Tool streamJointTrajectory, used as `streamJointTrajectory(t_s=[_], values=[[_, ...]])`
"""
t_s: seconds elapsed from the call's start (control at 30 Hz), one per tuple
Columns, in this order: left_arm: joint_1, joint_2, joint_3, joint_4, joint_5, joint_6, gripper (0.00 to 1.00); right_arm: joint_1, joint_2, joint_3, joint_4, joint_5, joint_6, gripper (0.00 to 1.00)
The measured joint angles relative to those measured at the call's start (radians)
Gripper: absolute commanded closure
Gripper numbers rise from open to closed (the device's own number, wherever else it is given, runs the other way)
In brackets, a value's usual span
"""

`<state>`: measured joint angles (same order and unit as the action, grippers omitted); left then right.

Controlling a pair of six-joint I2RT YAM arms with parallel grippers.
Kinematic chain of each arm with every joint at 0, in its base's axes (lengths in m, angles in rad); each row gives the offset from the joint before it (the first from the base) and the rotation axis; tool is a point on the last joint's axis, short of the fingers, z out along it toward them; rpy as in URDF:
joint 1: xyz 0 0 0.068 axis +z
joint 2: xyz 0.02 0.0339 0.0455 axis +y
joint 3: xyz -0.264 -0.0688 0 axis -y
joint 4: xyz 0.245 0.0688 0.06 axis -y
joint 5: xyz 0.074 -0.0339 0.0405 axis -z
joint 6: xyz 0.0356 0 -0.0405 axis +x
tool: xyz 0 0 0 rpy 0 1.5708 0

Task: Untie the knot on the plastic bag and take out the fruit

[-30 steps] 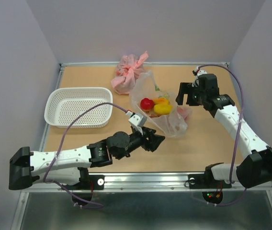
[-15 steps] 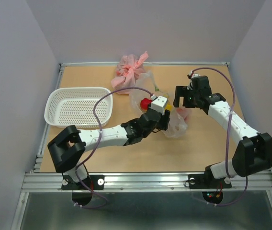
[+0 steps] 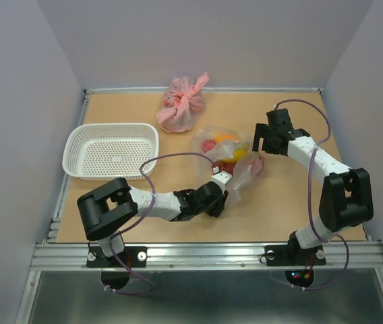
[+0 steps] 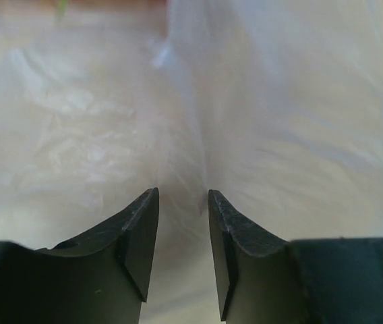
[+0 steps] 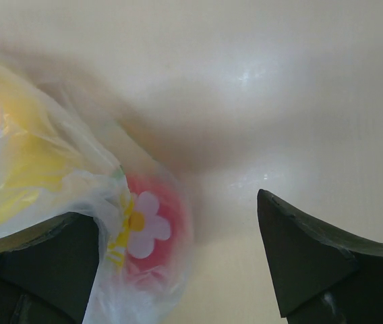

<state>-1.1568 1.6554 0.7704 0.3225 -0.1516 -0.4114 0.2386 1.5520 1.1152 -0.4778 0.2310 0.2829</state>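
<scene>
Now that the left gripper has dropped low, jaws almost together round the bag while the right gripper stays wide apart, untying seems begun.

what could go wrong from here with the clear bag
The left fingers straddle only thin film of the plastic bag, which could slip or tear if pulled. The right fingers stand open beside it, holding nothing, so a pull may just drag the bag and fruit across the table.
</scene>
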Motion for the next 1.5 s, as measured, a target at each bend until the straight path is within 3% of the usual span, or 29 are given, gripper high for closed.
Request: streamJointTrajectory(t_s=[0.07,0.17,0.4,0.53,0.73,1.13,1.23,1.27,1.33,1.37,1.43,1.47,1.5], values=[[-0.001,-0.001,-0.043,0.017,0.012,-0.017,0.69,-0.037,0.012,0.000,0.000,0.023,0.023,0.07],[0.004,-0.013,-0.058,0.029,0.039,-0.035,0.69,-0.065,0.013,0.000,0.000,0.029,0.044,0.04],[0.006,-0.114,-0.077,0.005,0.085,-0.037,0.48,-0.066,-0.051,-0.002,-0.003,-0.076,0.050,0.00],[0.006,-0.283,-0.076,-0.002,0.077,-0.031,0.40,-0.037,-0.215,-0.019,0.001,-0.135,0.077,0.00],[0.006,-0.383,-0.006,-0.014,0.027,-0.055,0.39,0.006,-0.390,-0.098,0.003,-0.195,0.166,0.00],[0.000,-0.285,0.099,-0.097,-0.150,-0.212,0.41,0.107,-0.391,-0.232,-0.018,-0.236,0.244,0.05],[0.021,-0.234,0.123,-0.107,-0.147,-0.212,0.42,0.145,-0.359,-0.232,-0.014,-0.217,0.249,0.16],[0.027,-0.223,0.127,-0.108,-0.142,-0.212,0.42,0.153,-0.345,-0.236,-0.013,-0.208,0.250,0.28],[0.054,-0.204,0.129,-0.112,-0.130,-0.214,0.42,0.157,-0.325,-0.256,-0.008,-0.188,0.251,0.44],[0.068,-0.198,0.129,-0.111,-0.124,-0.214,0.42,0.156,-0.323,-0.276,-0.007,-0.167,0.254,0.59],[0.093,-0.189,0.129,-0.111,-0.112,-0.214,0.42,0.155,-0.330,-0.317,-0.015,-0.123,0.263,0.75],[0.107,-0.183,0.130,-0.111,-0.105,-0.214,0.42,0.155,-0.337,-0.334,-0.019,-0.105,0.269,0.90],[0.117,-0.176,0.133,-0.111,-0.097,-0.213,0.42,0.155,-0.349,-0.355,-0.019,-0.084,0.280,0.97]])
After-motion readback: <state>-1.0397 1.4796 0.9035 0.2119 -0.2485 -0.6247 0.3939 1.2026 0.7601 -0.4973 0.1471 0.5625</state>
